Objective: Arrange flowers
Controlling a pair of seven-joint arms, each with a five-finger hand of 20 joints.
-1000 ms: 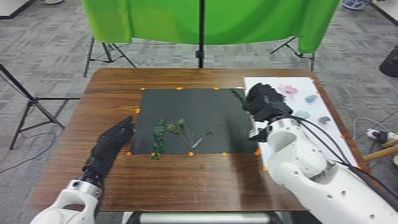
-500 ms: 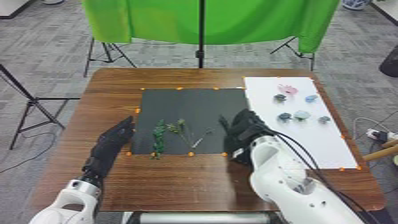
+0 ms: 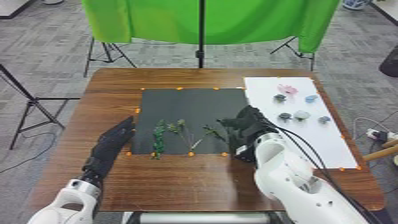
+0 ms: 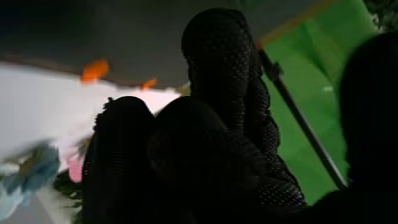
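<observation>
The right hand (image 3: 247, 124) is over the dark mat's right edge in the head view, fingers toward a small green sprig (image 3: 213, 131). In the right wrist view the right hand (image 4: 209, 150) has closed fingers with nothing visible between them. On the dark mat (image 3: 191, 106), a leafy green stem (image 3: 159, 139) lies left of some thin branching stems (image 3: 185, 135). The white sheet (image 3: 317, 145) bears a pink flower (image 3: 287, 89), a pale flower (image 3: 301, 115) and several bluish or dark blooms (image 3: 311, 99). Beside the mat's left edge, the left hand (image 3: 110, 142) has straight fingers.
Small orange markers (image 3: 190, 154) line the mat and sheet on the wooden table (image 3: 178, 182). Cables run along the right arm. Beyond the table's far edge, a green cloth (image 3: 151, 22) hangs on a stand, whose pole (image 3: 201, 50) rises behind the table.
My right hand has come left from the white sheet to the mat's right edge, uncovering several blooms. More green shows at the sprig near its fingers. My left hand has kept still.
</observation>
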